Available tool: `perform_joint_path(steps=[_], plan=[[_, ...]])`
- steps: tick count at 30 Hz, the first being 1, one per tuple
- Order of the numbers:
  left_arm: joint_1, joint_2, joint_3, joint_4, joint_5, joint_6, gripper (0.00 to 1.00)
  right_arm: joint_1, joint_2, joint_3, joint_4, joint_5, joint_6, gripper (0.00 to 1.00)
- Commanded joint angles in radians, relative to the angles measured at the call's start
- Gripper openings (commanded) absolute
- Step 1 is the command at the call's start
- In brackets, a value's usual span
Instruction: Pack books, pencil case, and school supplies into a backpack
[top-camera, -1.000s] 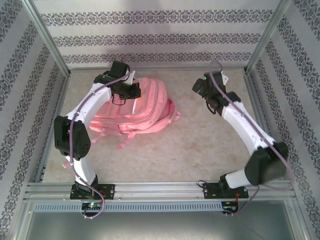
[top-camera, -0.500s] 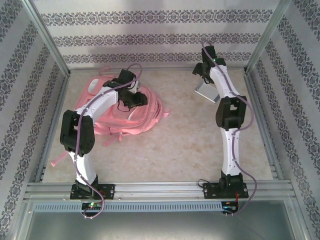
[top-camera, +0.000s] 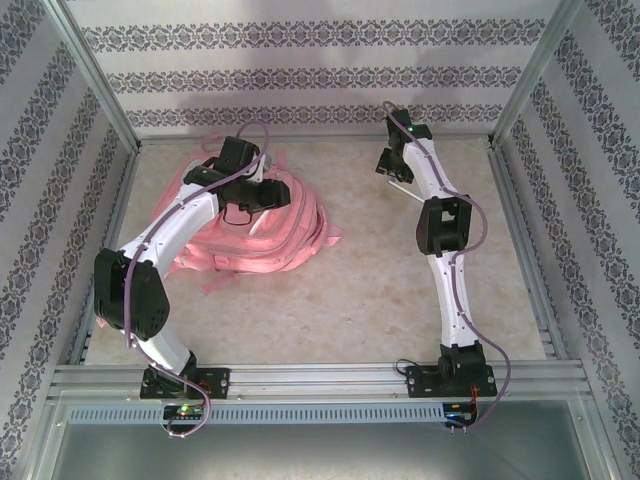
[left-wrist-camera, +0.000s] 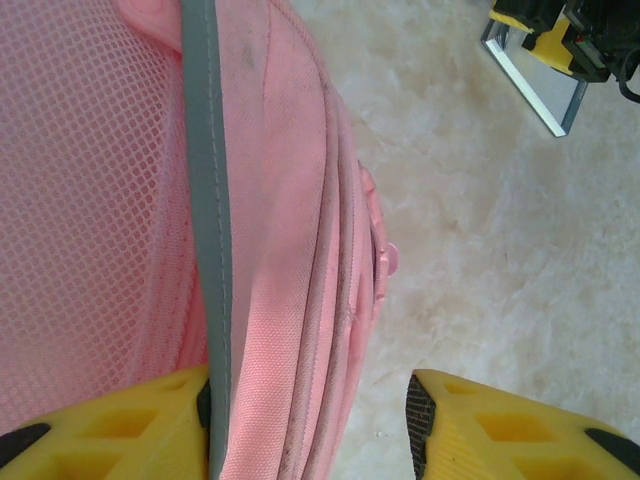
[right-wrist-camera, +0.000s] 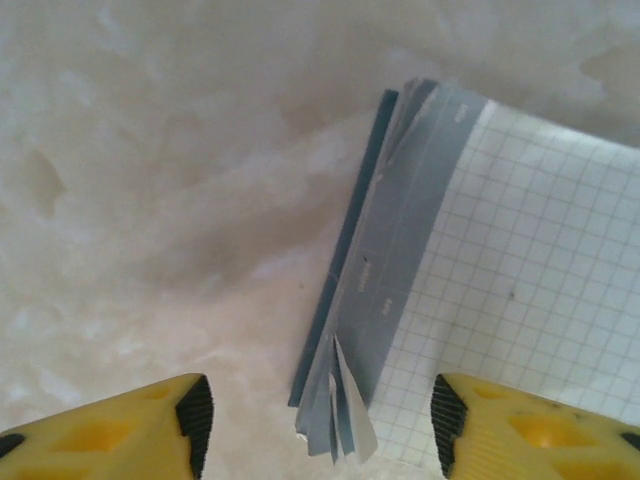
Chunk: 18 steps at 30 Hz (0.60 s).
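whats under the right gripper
A notebook with squared pages and a grey spine lies on the marbled table below the open right gripper. Whatever is beneath the notebook is covered.

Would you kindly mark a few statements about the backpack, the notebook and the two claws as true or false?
1. The backpack is pink. True.
2. The right claw is shut on the notebook. False: its fingers stand apart, either side of the notebook's corner.
3. The notebook shows squared paper. True.
4. The left claw is at the notebook. False: it is open, straddling a fold of the backpack.
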Motion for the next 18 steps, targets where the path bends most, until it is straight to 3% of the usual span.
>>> perform_joint_path(steps=[1,8,18], plan=[[-0.004,-0.013,-0.003,0.012,0.012,0.011,0.52,0.005,0.027,0.014,-0.06,0.067,-0.023,0.57],[0.014,-0.016,-0.032,0.042,0.022,0.004,0.51,-0.007,0.049,0.023,-0.068,0.047,-0.03,0.42],[0.014,-0.02,-0.048,0.054,0.012,0.012,0.49,-0.016,0.05,0.017,-0.069,0.0,-0.035,0.13]])
